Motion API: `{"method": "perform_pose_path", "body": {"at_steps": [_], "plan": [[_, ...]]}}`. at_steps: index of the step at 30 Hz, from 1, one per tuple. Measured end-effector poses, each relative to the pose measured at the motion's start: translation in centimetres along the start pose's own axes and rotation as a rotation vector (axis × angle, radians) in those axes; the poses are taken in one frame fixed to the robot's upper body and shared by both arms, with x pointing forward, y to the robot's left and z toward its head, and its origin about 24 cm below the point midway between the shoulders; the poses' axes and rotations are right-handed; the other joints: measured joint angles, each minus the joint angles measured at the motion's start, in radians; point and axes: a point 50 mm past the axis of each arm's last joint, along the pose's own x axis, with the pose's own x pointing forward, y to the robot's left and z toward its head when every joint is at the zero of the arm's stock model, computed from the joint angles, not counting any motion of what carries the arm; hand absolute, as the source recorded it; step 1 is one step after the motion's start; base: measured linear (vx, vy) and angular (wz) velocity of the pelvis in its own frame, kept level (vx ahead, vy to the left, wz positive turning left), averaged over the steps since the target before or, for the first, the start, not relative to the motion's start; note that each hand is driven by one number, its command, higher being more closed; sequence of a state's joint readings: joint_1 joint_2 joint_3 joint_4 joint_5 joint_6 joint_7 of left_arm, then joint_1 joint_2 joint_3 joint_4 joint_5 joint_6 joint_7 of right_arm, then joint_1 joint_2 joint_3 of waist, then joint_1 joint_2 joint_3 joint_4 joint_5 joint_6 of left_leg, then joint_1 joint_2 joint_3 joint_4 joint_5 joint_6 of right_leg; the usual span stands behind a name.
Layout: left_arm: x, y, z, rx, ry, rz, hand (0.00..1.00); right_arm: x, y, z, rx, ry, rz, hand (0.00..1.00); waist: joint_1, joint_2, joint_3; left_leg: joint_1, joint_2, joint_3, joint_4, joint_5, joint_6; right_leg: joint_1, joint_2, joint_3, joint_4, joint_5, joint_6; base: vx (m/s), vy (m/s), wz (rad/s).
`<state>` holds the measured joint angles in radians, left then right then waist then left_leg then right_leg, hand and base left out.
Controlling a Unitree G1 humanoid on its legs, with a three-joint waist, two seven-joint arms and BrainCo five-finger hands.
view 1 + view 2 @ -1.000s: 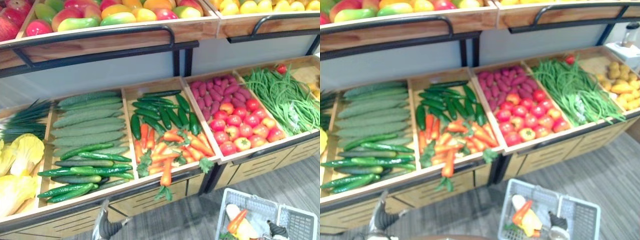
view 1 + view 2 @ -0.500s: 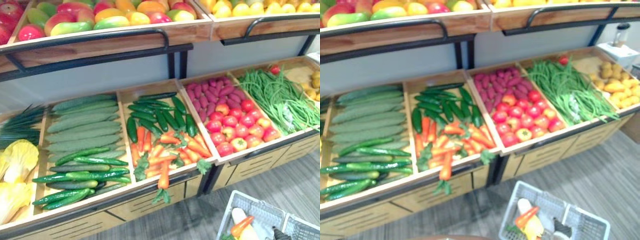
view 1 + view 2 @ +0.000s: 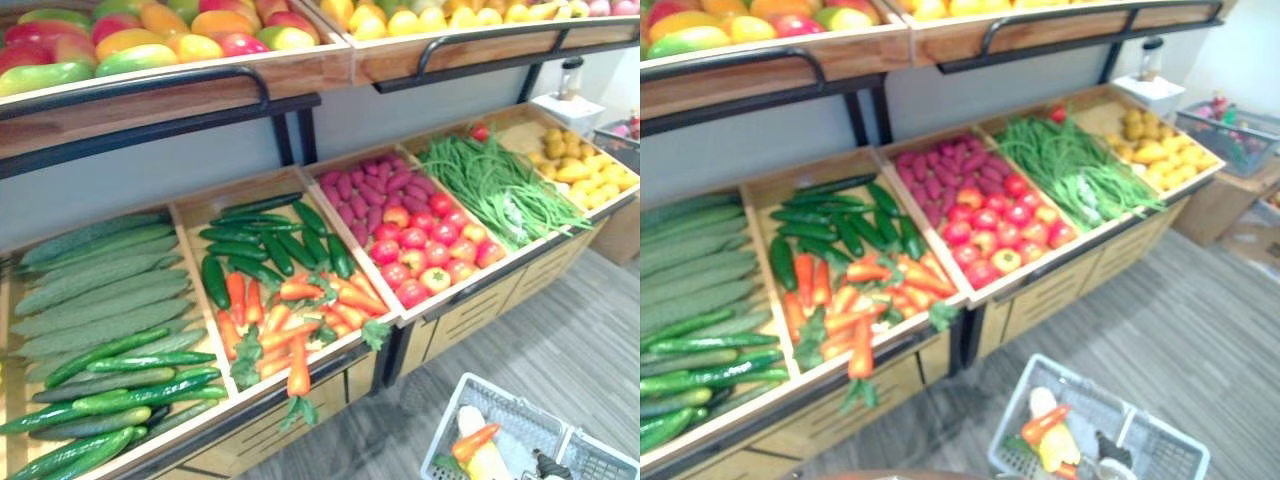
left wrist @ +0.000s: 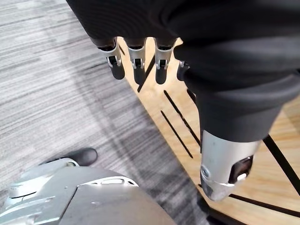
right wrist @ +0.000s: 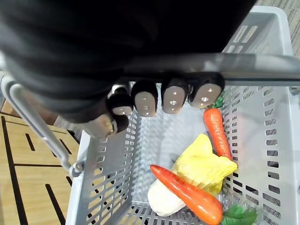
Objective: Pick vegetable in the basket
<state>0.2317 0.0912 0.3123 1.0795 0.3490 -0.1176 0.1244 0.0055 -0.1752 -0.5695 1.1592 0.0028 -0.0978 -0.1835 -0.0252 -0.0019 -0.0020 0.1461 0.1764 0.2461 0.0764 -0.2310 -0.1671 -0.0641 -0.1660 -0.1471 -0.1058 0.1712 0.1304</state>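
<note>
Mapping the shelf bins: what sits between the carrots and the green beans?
One bin holding purple sweet potatoes at the back and tomatoes in front, between the carrots and the green beans; both eye views show it.

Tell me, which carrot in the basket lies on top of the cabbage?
The thicker carrot, lying across the yellow-leaved cabbage. The slimmer carrot lies beside the cabbage instead, along the mesh wall of the grey basket.

Grey handle (image 5: pixel 262 65) across open basket (image 5: pixel 277 154)
</note>
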Motion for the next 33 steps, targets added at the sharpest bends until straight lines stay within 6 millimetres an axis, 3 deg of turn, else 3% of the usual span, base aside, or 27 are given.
{"method": "perform_pose_path", "body": {"at_steps": [5, 7, 9, 10, 11, 12, 13, 14, 16, 17, 18, 19, 20, 21, 22, 23, 24, 25, 26, 28, 31, 32, 33], "plan": [[0.5, -0.3, 1.4, 0.144, -0.033, -0.049, 0.0, -0.3, 0.7, -0.3, 0.003, -0.015, 0.039, 1.0, -0.005, -0.003, 0.047, 0.037, 0.037, 0.083, 0.109, -0.077, -0.001, -0.039, 0.043, 0.101, 0.114, -0.022, -0.012, -0.01, 0.013, -0.63], [0.9, 0.6, 2.6, 0.208, -0.078, -0.035, 0.0, -0.6, 2.1, 0.2, -0.009, -0.059, 0.085, 1.0, -0.007, -0.046, 0.073, 0.023, 0.011, 0.16, 0.148, -0.11, 0.016, -0.115, 0.038, 0.194, 0.159, -0.01, 0.001, -0.2, 0.066, -1.14], [1.1, 1.5, 3.1, 0.229, -0.096, -0.011, 0.0, -0.8, 2.9, 0.4, -0.019, -0.079, 0.11, 1.0, -0.009, -0.078, 0.084, -0.004, -0.002, 0.22, 0.199, -0.137, 0.041, -0.154, 0.039, 0.249, 0.126, 0.079, 0.009, -0.28, 0.078, -1.05], [1.2, 1.9, 3.3, 0.232, -0.098, 0.001, 0.0, -0.9, 3.4, 0.7, -0.028, -0.096, 0.123, 1.0, -0.01, -0.074, 0.086, -0.022, 0.01, 0.258, 0.211, -0.132, 0.052, -0.162, 0.049, 0.254, 0.047, 0.197, 0.006, -0.26, 0.038, -1.13], [1.2, 1.9, 3.5, 0.229, -0.104, 0.009, 0.0, -1.1, 4.3, 1.5, -0.029, -0.12, 0.147, 1.0, 0.001, -0.056, 0.104, -0.028, 0.036, 0.325, 0.217, -0.122, 0.059, -0.175, 0.071, 0.199, 0.026, 0.269, -0.074, -0.28, 0.029, -0.98], [1.3, 2.1, 3.8, 0.225, -0.111, 0.02, 0.0, -1.1, 4.2, 1.6, -0.02, -0.126, 0.145, 1.0, -0.011, -0.052, 0.113, -0.042, 0.051, 0.328, 0.218, -0.113, 0.064, -0.191, 0.071, 0.1, 0.135, 0.166, -0.113, -0.16, 0.003, -0.73], [1.3, 2.2, 4.0, 0.224, -0.119, 0.026, 0.0, -1.1, 3.9, 1.4, 0.011, -0.112, 0.133, 1.0, -0.015, -0.044, 0.12, -0.038, 0.069, 0.346, 0.206, -0.094, 0.065, -0.202, 0.062, -0.02, 0.328, -0.02, -0.136, -0.1, 0.009, -0.35], [1.2, 2.2, 3.7, 0.225, -0.114, 0.027, 0.0, -1.0, 3.6, 1.0, 0.018, -0.097, 0.12, 1.0, -0.012, -0.04, 0.121, -0.026, 0.079, 0.363, 0.195, -0.081, 0.064, -0.196, 0.057, -0.072, 0.433, -0.107, -0.146, -0.03, -0.006, -0.45], [1.1, 2.2, 3.0, 0.229, -0.096, 0.021, 0.0, -1.1, 3.2, 0.4, 0.002, -0.084, 0.113, 1.0, -0.004, -0.043, 0.121, -0.012, 0.081, 0.389, 0.186, -0.068, 0.064, -0.163, 0.028, -0.124, 0.528, -0.206, -0.137, -0.01, -0.048, -0.46], [1.0, 2.0, 3.0, 0.221, -0.094, 0.018, 0.0, -1.1, 3.1, 0.1, -0.002, -0.073, 0.111, 1.0, -0.002, -0.065, 0.121, 0.001, 0.051, 0.405, 0.189, -0.063, 0.059, -0.158, 0.022, -0.139, 0.522, -0.223, -0.124, -0.02, -0.054, -0.49], [1.0, 1.9, 2.9, 0.209, -0.09, 0.017, 0.0, -1.1, 3.1, 0.1, -0.004, -0.069, 0.111, 1.0, 0.002, -0.064, 0.122, -0.001, 0.046, 0.408, 0.185, -0.057, 0.068, -0.156, 0.028, -0.144, 0.503, -0.218, -0.123, -0.08, -0.063, -0.7], [1.0, 1.6, 3.0, 0.206, -0.09, 0.008, 0.0, -1.1, 3.2, 0.2, -0.014, -0.072, 0.114, 1.0, 0.003, -0.055, 0.121, -0.021, 0.047, 0.408, 0.161, -0.031, 0.115, -0.132, 0.071, -0.113, 0.372, -0.151, -0.106, -0.1, -0.106, -0.9], [1.0, 0.9, 3.1, 0.193, -0.093, -0.011, 0.0, -0.9, 3.6, 0.9, -0.011, -0.081, 0.119, 1.0, 0.014, -0.003, 0.114, -0.031, 0.079, 0.428, 0.11, 0.01, 0.114, -0.112, 0.098, -0.095, 0.3, -0.125, -0.123, -0.08, -0.125, -0.75], [1.0, 0.8, 3.5, 0.19, -0.105, -0.012, 0.0, -0.9, 3.7, 1.2, -0.002, -0.084, 0.121, 1.0, 0.003, -0.007, 0.116, -0.039, 0.076, 0.434, 0.105, 0.021, 0.096, -0.137, 0.073, -0.116, 0.416, -0.208, -0.14, 0.01, -0.116, -0.42], [1.1, 0.6, 4.3, 0.209, -0.128, -0.018, 0.0, -0.8, 3.5, 1.1, 0.009, -0.077, 0.112, 1.0, -0.005, -0.022, 0.124, -0.044, 0.047, 0.44, 0.098, 0.036, 0.075, -0.148, -0.014, -0.156, 0.556, -0.308, -0.103, 0.02, -0.08, -0.16], [1.2, 0.7, 4.5, 0.214, -0.134, -0.018, 0.0, -0.9, 3.5, 0.9, 0.015, -0.065, 0.109, 1.0, -0.002, -0.039, 0.127, -0.046, 0.038, 0.457, 0.106, 0.036, 0.075, -0.14, -0.035, -0.157, 0.535, -0.327, -0.067, -0.05, -0.155, -0.5], [1.1, 0.6, 4.0, 0.206, -0.112, -0.021, 0.0, -0.9, 3.8, 1.0, 0.011, -0.064, 0.12, 1.0, 0.006, -0.045, 0.123, -0.064, 0.047, 0.486, 0.132, 0.04, 0.069, -0.13, -0.01, -0.159, 0.456, -0.345, -0.054, -0.1, -0.271, -0.83], [1.0, -0.1, 4.0, 0.188, -0.11, -0.03, 0.0, -0.8, 3.9, 1.4, -0.011, -0.079, 0.127, 1.0, 0.008, -0.013, 0.127, -0.077, 0.085, 0.493, 0.145, 0.052, 0.063, -0.101, 0.044, -0.154, 0.361, -0.297, -0.069, -0.11, -0.279, -0.76], [1.0, -0.3, 4.0, 0.189, -0.113, -0.036, 0.0, -0.8, 4.0, 1.4, -0.017, -0.078, 0.129, 1.0, 0.001, -0.005, 0.127, -0.08, 0.099, 0.493, 0.154, 0.062, 0.06, -0.084, 0.063, -0.151, 0.321, -0.276, -0.078, -0.07, -0.254, -0.57], [1.0, -0.6, 4.0, 0.186, -0.114, -0.044, 0.0, -1.0, 3.4, 0.1, -0.037, -0.046, 0.12, 1.0, -0.002, 0.002, 0.126, -0.07, 0.144, 0.486, 0.209, 0.098, 0.052, -0.016, 0.115, -0.138, 0.222, -0.236, -0.1, -0.05, -0.185, -0.3], [1.0, -0.7, 4.4, 0.181, -0.121, -0.04, 0.0, -1.1, 2.8, -0.7, -0.052, -0.029, 0.1, 1.0, -0.001, 0.009, 0.124, -0.072, 0.205, 0.489, 0.3, 0.118, 0.049, 0.008, 0.155, -0.106, 0.176, -0.234, -0.102, -0.07, -0.155, -0.39], [1.0, -0.7, 4.4, 0.177, -0.121, -0.035, 0.0, -1.1, 3.0, -0.5, -0.057, -0.037, 0.102, 1.0, 0.0, -0.007, 0.14, -0.097, 0.22, 0.434, 0.366, 0.132, 0.07, 0.021, 0.166, -0.064, 0.178, -0.233, -0.102, -0.05, -0.124, -0.59], [1.0, -0.7, 4.3, 0.177, -0.12, -0.032, 0.0, -1.0, 2.9, -0.4, -0.057, -0.041, 0.1, 1.0, 0.001, -0.006, 0.14, -0.109, 0.199, 0.36, 0.37, 0.12, 0.066, 0.023, 0.164, -0.048, 0.179, -0.234, -0.102, -0.02, -0.09, -0.74]]}}
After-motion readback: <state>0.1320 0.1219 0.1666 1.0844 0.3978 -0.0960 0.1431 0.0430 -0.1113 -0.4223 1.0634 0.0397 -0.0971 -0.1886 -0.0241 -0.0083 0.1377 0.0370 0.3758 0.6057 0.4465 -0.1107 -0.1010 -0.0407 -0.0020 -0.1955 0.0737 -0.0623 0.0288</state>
